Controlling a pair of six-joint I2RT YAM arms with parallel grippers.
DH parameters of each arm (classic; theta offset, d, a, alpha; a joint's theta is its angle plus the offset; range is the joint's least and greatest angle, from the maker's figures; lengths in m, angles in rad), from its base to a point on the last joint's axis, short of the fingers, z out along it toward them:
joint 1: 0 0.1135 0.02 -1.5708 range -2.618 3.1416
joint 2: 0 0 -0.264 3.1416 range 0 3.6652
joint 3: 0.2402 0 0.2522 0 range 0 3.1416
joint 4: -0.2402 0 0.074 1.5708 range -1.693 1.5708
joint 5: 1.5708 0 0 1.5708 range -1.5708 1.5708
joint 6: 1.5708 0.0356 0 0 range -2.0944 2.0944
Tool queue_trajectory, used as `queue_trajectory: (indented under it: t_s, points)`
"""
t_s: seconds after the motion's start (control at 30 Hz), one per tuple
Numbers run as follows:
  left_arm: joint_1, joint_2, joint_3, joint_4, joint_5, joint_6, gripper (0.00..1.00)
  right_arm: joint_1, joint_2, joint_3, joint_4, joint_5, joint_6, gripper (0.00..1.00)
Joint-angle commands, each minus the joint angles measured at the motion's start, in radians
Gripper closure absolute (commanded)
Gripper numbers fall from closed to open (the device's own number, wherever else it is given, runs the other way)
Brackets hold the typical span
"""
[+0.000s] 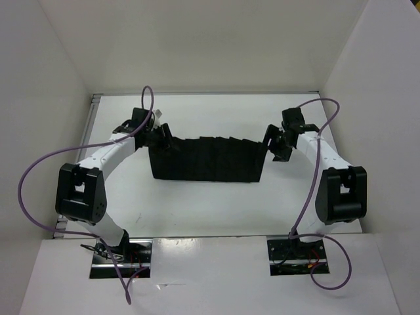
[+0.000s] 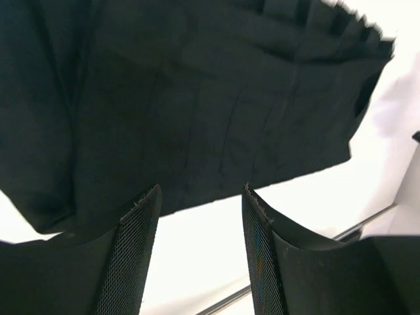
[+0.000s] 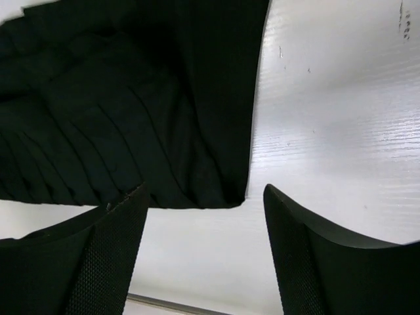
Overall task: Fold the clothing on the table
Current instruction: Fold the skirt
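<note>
Okay, starting close to me at 6 o'clock, the arm bases (image 1: 121, 252) sit at the near edge of the table (image 1: 210, 213). Going up from there, the left gripper (image 2: 200, 193) has its fingers apart with nothing between them. Mostly white table shows in the gap. The right gripper (image 3: 205, 191) is open wider, and it holds nothing too.

Next comes the clothing (image 1: 207, 159). It lies in the middle of the table as a long black strip with pleats. My left gripper is at its 9 o'clock end and my right gripper is at its 3 o'clock end. Both are right by the cloth, but I can't tell if they touch it.

I think the strip needs one more fold, end over end. To do it well, I would pinch all the layers of one end at once and bite well in from the edge. Then I would lift just a little and carry that end flat across. Going slow should keep the pleats straight and the edges lined up.

Farther off, at 12 o'clock, are bare table and the white walls (image 1: 197, 46). I can't see any words, labels or brand names.
</note>
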State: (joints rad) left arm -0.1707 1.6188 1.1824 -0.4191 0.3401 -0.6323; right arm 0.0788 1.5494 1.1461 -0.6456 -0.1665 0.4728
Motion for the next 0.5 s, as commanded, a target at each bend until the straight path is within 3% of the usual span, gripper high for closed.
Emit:
queue_trajectory:
  t_s: [0.0,0.2,0.33,0.37,0.47]
  points:
    - [-0.018,-0.059,-0.026,0.031,-0.022,0.056,0.41,0.006,0.024,-0.009,0.006,-0.036,-0.033,0.24]
    - [-0.027,-0.059,-0.061,0.040,-0.038,0.065,0.41,0.006,0.162,-0.019,0.050,-0.137,-0.033,0.24]
    - [-0.027,-0.027,-0.073,-0.019,-0.252,0.037,0.39,0.006,0.175,-0.019,0.060,-0.171,-0.020,0.24]
    - [-0.027,-0.027,-0.073,-0.020,-0.315,0.037,0.33,0.006,0.175,-0.019,0.060,-0.171,-0.020,0.24]
    - [-0.027,-0.017,-0.083,-0.032,-0.351,0.010,0.29,0.006,0.175,-0.019,0.060,-0.171,-0.020,0.24]
